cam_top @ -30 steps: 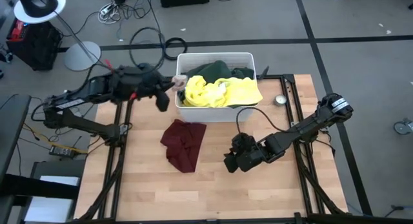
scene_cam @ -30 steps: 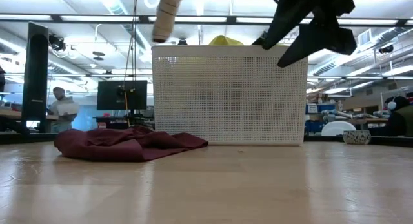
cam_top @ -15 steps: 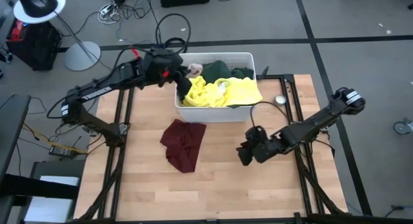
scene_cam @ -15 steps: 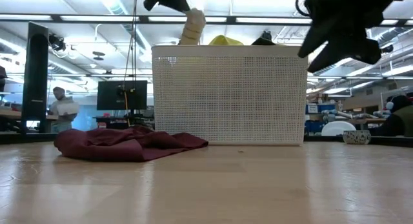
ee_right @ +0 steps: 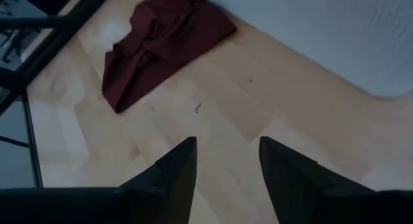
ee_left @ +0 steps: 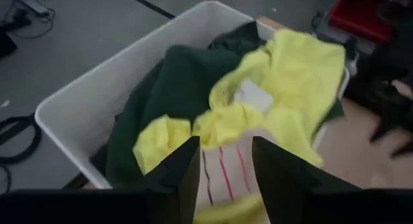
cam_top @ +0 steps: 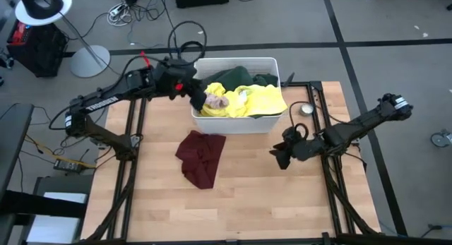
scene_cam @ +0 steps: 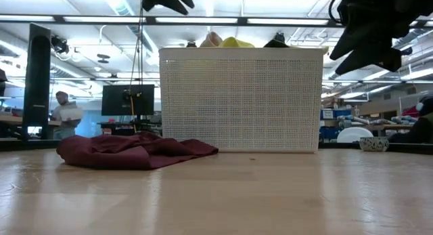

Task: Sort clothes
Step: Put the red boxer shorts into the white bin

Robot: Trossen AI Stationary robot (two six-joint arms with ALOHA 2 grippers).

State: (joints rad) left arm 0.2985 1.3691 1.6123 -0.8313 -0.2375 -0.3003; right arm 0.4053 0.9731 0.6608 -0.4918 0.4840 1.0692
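A white tub [cam_top: 233, 59] stands at the table's far middle and holds a dark green garment [cam_top: 236, 77] and a yellow piece [cam_top: 258, 100]. A small pale sock with red stripes [ee_left: 226, 175] lies on the yellow piece at the tub's left end. My left gripper [cam_top: 200, 98] hovers open just above that sock, and its fingers [ee_left: 184, 169] stand clear of it. A maroon piece [cam_top: 201, 157] lies crumpled on the table in front of the tub. My right gripper [cam_top: 277, 154] hangs open above bare wood to the right of the maroon piece.
A small metal bowl [cam_top: 306, 109] sits on the table right of the tub. Black frame rails [cam_top: 134, 153] run along both table sides. Bare wood stretches in front of the maroon piece [ee_right: 161, 50]. A person [scene_cam: 64, 106] sits in the room beyond the table.
My left gripper has carried the pale sock toward the table's right edge, over the tub's left end. It has opened and let go, and the sock has dropped onto the yellow piece. My right gripper has drawn back toward the table's right and far edges, away from the maroon piece.
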